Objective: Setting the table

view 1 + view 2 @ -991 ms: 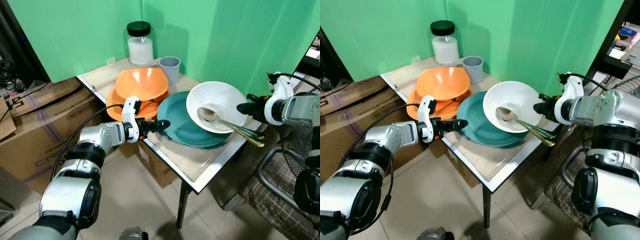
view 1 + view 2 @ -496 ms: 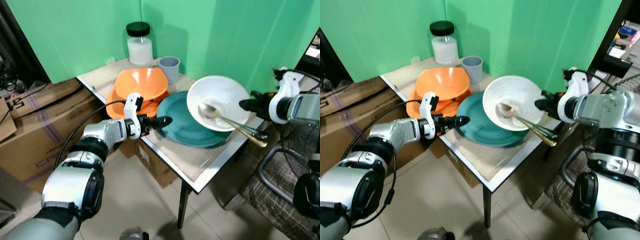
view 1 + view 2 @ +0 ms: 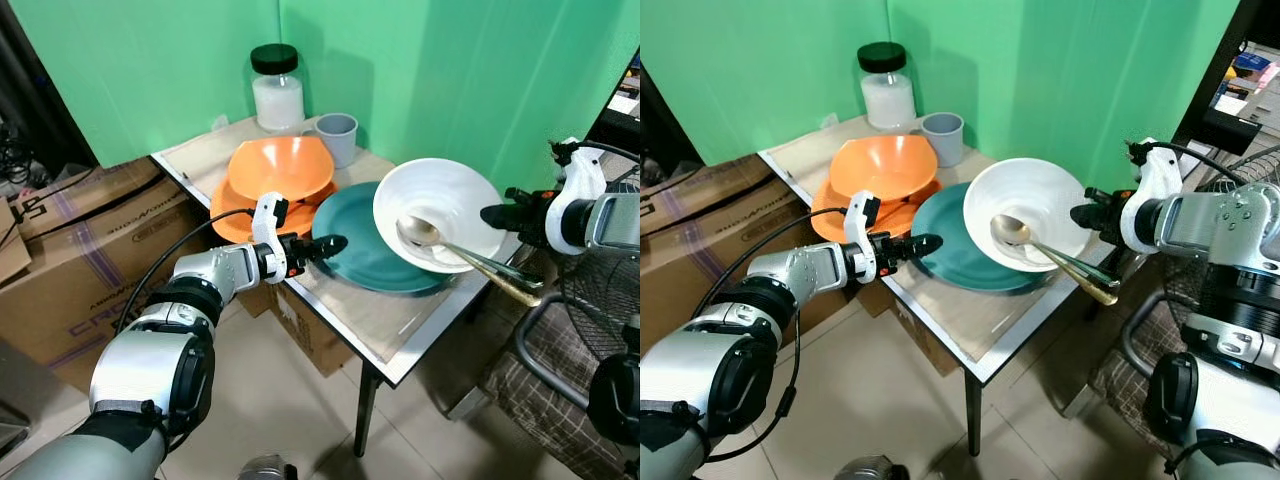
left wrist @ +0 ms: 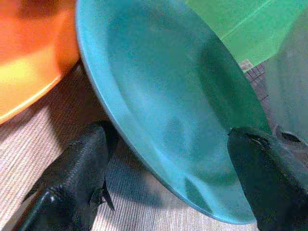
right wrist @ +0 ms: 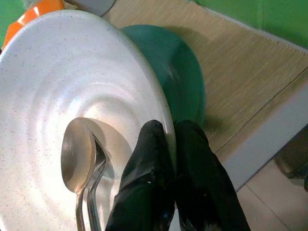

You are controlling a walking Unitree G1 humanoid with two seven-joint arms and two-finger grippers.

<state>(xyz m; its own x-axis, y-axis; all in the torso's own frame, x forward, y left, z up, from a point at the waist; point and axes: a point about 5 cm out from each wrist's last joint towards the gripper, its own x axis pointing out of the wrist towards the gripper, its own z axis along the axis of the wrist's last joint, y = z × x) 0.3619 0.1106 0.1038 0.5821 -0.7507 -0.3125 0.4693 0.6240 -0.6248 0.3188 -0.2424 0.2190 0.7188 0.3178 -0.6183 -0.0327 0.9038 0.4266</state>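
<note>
Pinching white bowl (image 3: 440, 212) rim, your right gripper (image 5: 171, 139) held it tilted, spoon (image 3: 418, 232) inside | left gripper (image 4: 168, 159) gaped astride teal plate (image 3: 368, 250) edge.

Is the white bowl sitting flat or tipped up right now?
Tipped up. The white speckled bowl is pinched at its rim by the right tool, tilted over the teal plate, with metal spoons inside.
</note>
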